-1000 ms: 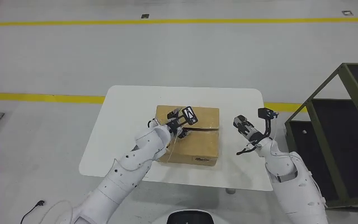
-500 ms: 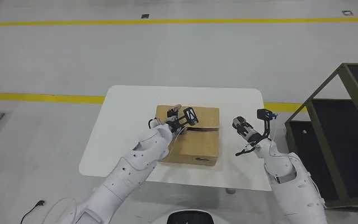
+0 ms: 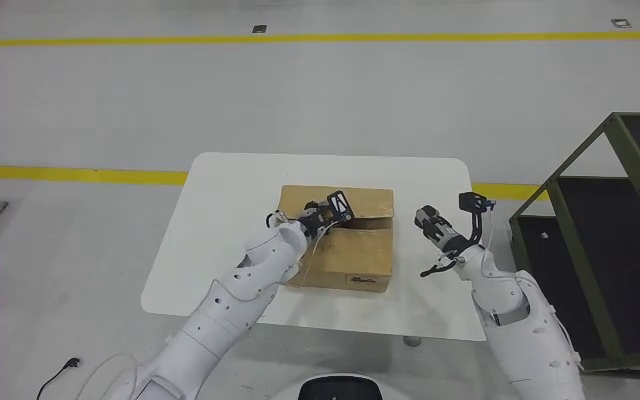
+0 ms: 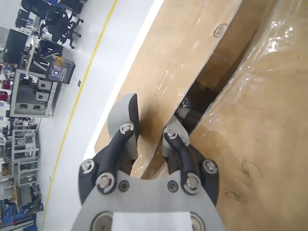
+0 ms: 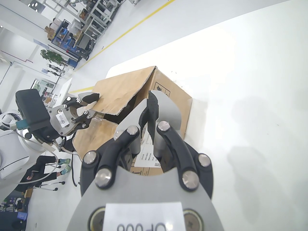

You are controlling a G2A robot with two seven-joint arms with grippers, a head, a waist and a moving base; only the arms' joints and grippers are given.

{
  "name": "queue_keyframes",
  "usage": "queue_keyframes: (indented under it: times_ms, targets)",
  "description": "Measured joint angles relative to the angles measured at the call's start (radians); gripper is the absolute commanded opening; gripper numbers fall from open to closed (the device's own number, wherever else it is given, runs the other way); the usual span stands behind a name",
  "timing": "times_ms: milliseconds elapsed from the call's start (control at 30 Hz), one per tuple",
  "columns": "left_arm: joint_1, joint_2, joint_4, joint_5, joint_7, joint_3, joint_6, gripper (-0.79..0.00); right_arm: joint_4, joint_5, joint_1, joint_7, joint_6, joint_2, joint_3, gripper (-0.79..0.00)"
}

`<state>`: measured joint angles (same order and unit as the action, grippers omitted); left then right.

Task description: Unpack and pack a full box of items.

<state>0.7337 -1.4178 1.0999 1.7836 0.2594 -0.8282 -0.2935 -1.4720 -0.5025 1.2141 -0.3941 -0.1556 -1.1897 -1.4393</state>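
Note:
A brown cardboard box (image 3: 350,265) stands in the middle of the white table (image 3: 220,230). My left gripper (image 3: 318,212) is at the box's top, closing around the edge of the far flap (image 4: 192,37), which is tilted upward. The near flap (image 4: 264,97) lies flat under clear tape. Through the gap between the flaps a dark object (image 4: 186,106) shows inside. In the right wrist view the left gripper (image 5: 90,100) has its fingers still apart around the raised flap (image 5: 120,90). My right gripper (image 3: 425,218) hovers beside the box's right side, shut and holding nothing, with its fingertips (image 5: 154,102) pointing at the box (image 5: 168,90).
A green metal rack (image 3: 590,230) stands on the floor just right of the table. Bare table surface (image 5: 240,73) lies right of the box and on its left side. Yellow floor lines run behind the table.
The far flap has risen from flat to tilted up, between my left gripper's closing fingers, and the seam has opened into a gap. The right arm has barely moved.

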Motion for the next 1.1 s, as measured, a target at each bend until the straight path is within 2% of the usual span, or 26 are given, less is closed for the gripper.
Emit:
queue_keyframes:
  times_ms: [233, 333, 567, 600, 633, 667, 767, 900, 1100]
  targets:
    - [0.027, 0.006, 0.072, -0.045, 0.055, -0.04, -0.056, -0.785, -0.028, 0.004, -0.002, 0.001, 0.0, 0.003, -0.016, -0.785]
    - [0.049, 0.009, 0.13, -0.099, 0.108, -0.066, -0.092, -0.785, -0.046, 0.008, -0.002, 0.002, -0.001, 0.005, -0.026, -0.785]
    - [0.133, 0.028, 0.299, -0.112, 0.221, -0.113, -0.149, -0.785, -0.082, 0.015, 0.005, 0.0, -0.001, 0.008, -0.044, -0.785]
    - [0.145, 0.03, 0.322, -0.118, 0.234, -0.119, -0.154, -0.708, -0.085, 0.016, 0.006, -0.001, -0.001, 0.009, -0.046, -0.785]
    - [0.156, 0.032, 0.343, -0.127, 0.245, -0.126, -0.158, -0.108, -0.087, 0.018, 0.008, -0.001, -0.002, 0.009, -0.047, -0.785]
    - [0.169, 0.033, 0.369, -0.138, 0.257, -0.135, -0.16, 0.0, -0.09, 0.021, 0.01, 0.0, -0.003, 0.009, -0.049, -0.785]
    - [0.184, 0.036, 0.402, -0.136, 0.26, -0.148, -0.142, 0.0, -0.094, 0.025, 0.015, 0.002, -0.006, 0.01, -0.052, -0.785]
    - [0.157, 0.028, 0.375, -0.108, 0.22, -0.14, -0.071, 0.0, -0.107, 0.028, 0.022, 0.002, -0.004, 0.012, -0.058, -0.785]
    - [0.068, -0.002, 0.217, -0.09, 0.115, -0.094, 0.072, 0.0, -0.131, 0.037, 0.041, 0.017, 0.01, 0.014, -0.082, -0.785]
